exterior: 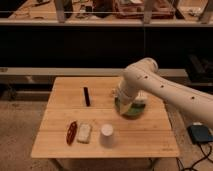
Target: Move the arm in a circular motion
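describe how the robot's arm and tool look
The arm is cream-white, built of thick rounded tube segments with a bulbous joint and small dark dots along it. Its tool, at the arm's end above the green bowl, looks pale too.
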Controlling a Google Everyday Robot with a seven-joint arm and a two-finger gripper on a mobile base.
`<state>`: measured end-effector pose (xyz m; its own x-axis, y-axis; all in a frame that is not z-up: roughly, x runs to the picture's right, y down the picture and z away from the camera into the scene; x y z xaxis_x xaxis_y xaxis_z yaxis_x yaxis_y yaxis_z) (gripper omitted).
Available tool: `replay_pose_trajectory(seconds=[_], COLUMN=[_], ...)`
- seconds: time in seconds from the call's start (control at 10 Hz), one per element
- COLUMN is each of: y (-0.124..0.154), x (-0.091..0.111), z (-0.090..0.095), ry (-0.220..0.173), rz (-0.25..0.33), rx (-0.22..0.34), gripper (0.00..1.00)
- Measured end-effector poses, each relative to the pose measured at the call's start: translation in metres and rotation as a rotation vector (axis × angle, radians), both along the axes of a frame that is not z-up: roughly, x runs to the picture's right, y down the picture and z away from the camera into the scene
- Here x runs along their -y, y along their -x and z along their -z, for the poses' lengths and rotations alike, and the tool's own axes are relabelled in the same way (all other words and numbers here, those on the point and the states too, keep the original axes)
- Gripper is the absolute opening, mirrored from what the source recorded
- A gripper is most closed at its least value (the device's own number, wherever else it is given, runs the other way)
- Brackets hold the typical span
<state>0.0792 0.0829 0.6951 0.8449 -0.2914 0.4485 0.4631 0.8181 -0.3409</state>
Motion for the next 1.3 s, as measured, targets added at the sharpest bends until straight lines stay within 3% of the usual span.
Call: replay_pose_trajectory(seconds=[0.2, 0.4, 0.5, 0.6, 0.8, 0.9, 1.1, 1.3], y=[-0.047, -0.089, -0.125, -0.153, -0.196, -0.204, -0.197, -0.166], x=[-0.049, -0.067, -0.066, -0.056, -0.009, 0.009, 0.053, 0.084], z=[0.02, 0.017, 0.006, -0.007, -0.05, -0.067, -0.111, -0.142], ry=[0.076, 0.112, 0.114, 0.104, 0.053, 0.039, 0.016, 0.005], rz=[0.003, -0.007, -0.02, -0.038, -0.094, -0.118, -0.176, -0.207], rx=[-0.035, -0.105, -0.181, -0.248, -0.388, -0.431, -0.501, -0.515], gripper=[0.65, 0.65, 0.65, 0.65, 0.65, 0.65, 0.65, 0.65])
